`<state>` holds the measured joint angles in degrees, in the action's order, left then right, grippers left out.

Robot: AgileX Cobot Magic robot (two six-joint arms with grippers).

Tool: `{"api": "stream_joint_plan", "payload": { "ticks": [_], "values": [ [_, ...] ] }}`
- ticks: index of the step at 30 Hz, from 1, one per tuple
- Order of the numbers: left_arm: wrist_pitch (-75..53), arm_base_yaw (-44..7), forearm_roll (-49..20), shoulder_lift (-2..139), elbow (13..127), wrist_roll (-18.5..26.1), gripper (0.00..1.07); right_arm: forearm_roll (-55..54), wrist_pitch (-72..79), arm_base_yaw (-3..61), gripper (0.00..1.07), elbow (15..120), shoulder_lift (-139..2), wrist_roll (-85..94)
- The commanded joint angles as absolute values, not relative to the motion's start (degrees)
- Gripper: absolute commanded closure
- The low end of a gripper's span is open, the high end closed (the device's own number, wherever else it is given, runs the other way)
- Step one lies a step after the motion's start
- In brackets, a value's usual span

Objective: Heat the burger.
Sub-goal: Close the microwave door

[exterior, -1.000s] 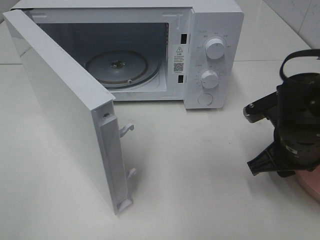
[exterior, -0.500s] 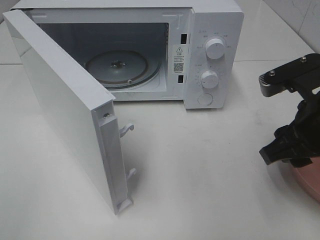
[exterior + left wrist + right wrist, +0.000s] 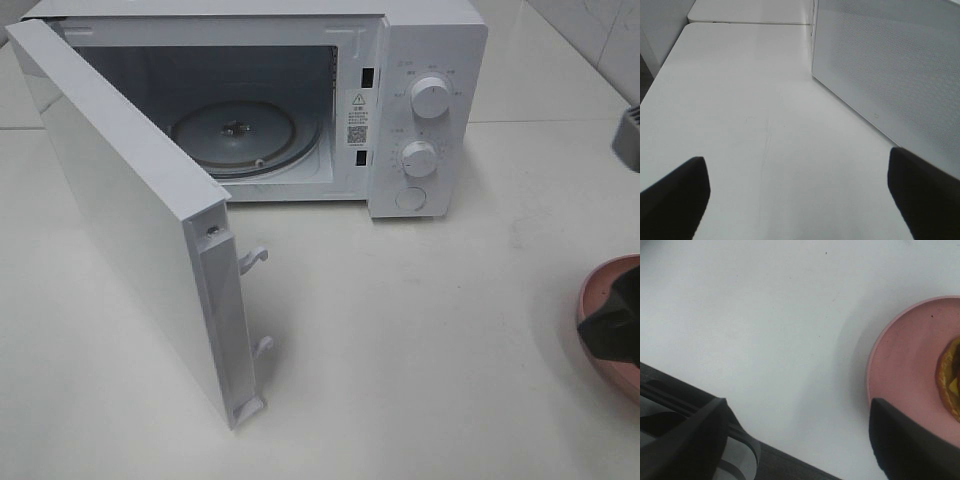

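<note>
Right gripper (image 3: 800,440) beside pink plate (image 3: 905,365), fingers spread and empty; burger (image 3: 949,377) lying on plate.

Burger barely visible at edge of right wrist view: golden bun rim and dark filling, resting on plate, just beyond one finger (image 3: 910,440), outside the gap between the two. Round, so no long axis to align. Plate (image 3: 605,300) at far right of table (image 3: 420,340), well apart from microwave (image 3: 430,100) standing with door (image 3: 130,230) swung open, turntable (image 3: 245,135) bare. Left gripper (image 3: 800,195) spread wide, holding nothing, over bare table beside microwave wall, far from burger. Right arm clearly nearer; sideways shift toward plate probably needed before closing.
</note>
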<state>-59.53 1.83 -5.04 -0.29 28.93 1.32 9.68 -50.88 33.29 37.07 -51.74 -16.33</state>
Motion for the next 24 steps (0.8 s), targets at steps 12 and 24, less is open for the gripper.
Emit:
{"api": "stream_joint_plan", "payload": {
  "ticks": [12,24],
  "values": [
    [-59.07,2.12,-5.44,-1.32,28.93,1.03,0.18,8.82,-64.23,32.95,0.31,37.07,-31.28,-10.54],
    [-59.07,2.12,-5.44,-1.32,28.93,1.03,0.18,8.77,-65.95,32.26,0.31,31.46,-18.85,-8.48]
  ]
}}
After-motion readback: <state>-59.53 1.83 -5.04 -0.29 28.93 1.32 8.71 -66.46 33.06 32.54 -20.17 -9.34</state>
